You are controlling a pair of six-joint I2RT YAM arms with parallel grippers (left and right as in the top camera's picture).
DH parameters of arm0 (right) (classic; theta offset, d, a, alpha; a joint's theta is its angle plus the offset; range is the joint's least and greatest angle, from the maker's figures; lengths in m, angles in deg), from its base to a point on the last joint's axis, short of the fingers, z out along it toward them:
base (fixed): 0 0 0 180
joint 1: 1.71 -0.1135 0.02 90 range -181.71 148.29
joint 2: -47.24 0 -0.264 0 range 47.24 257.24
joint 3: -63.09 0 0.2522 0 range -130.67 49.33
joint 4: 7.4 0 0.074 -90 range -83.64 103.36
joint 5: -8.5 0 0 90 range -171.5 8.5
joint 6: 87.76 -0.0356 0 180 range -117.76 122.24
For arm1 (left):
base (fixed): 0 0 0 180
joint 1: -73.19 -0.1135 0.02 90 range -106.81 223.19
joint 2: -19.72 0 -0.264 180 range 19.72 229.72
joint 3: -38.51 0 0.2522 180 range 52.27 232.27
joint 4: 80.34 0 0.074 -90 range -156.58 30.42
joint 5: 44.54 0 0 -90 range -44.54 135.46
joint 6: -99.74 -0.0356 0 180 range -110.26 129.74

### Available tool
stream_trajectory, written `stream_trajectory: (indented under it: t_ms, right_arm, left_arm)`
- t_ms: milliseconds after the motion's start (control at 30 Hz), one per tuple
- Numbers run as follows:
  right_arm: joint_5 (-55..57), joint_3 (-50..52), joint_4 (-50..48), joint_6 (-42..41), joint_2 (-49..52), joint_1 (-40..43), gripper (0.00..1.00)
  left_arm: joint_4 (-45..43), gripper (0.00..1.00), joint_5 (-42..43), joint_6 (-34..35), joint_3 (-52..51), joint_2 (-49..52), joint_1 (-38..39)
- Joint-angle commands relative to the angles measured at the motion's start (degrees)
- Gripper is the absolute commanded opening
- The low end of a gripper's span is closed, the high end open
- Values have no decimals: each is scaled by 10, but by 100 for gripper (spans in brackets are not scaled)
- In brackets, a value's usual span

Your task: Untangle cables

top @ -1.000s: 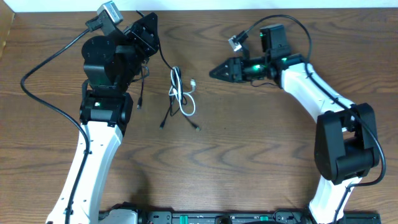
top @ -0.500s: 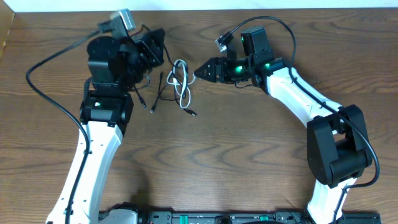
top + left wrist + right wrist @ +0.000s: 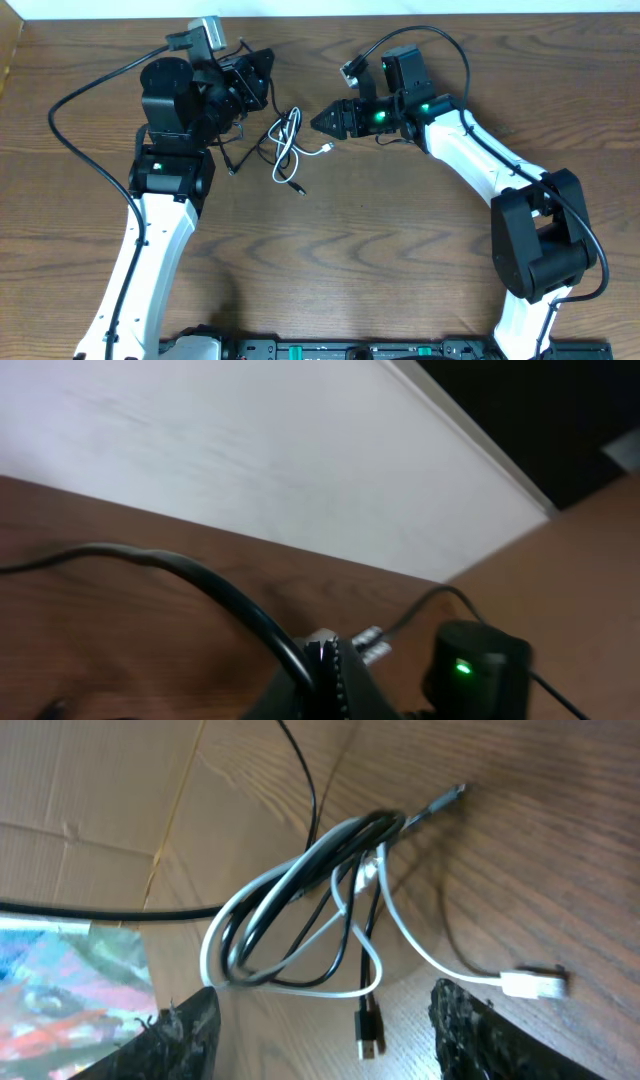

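Observation:
The white cable (image 3: pixel 291 141) and the black cable (image 3: pixel 272 133) hang looped through each other above the wooden table (image 3: pixel 380 240), between the two arms. My left gripper (image 3: pixel 258 80) is shut on a stretch of the black cable (image 3: pixel 210 585) and holds it up beside the bundle; its closed fingertips show in the left wrist view (image 3: pixel 335 660). My right gripper (image 3: pixel 322 122) is open just right of the bundle. In the right wrist view its fingers (image 3: pixel 340 1040) flank the white loop (image 3: pixel 290 880), the black loop (image 3: pixel 335 845) and the black plug (image 3: pixel 368 1035).
A cardboard box (image 3: pixel 8 50) stands at the table's far left edge and also shows in the right wrist view (image 3: pixel 100 800). A white wall (image 3: pixel 250 470) runs along the back edge. Each arm's own thick black wires (image 3: pixel 70 150) hang beside it.
My right gripper has moved left to the bundle. My left gripper has shifted right with the black cable. The bundle has swung and turned, and the white plug now hangs out to its right.

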Motion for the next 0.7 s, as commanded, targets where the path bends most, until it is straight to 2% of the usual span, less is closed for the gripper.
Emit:
stream_trajectory:
  t_ms: [0,133,300,400,667]
  right_arm:
    - [33,-1,8,4,-13,-8,67]
    - [78,-1,20,38,-13,-10,72]
    - [84,-1,-4,92,-13,-19,80]
    - [84,-1,-24,94,-13,-28,79]
    - [122,-1,-55,177,-13,-71,79]
  left_arm:
    - [-17,7,32,26,6,-13,-5]
    - [-51,8,31,111,6,-21,-30]
    - [-80,7,33,222,6,-26,-64]
    - [-99,7,59,278,6,-27,-82]
    - [-193,7,110,388,6,-27,-104]
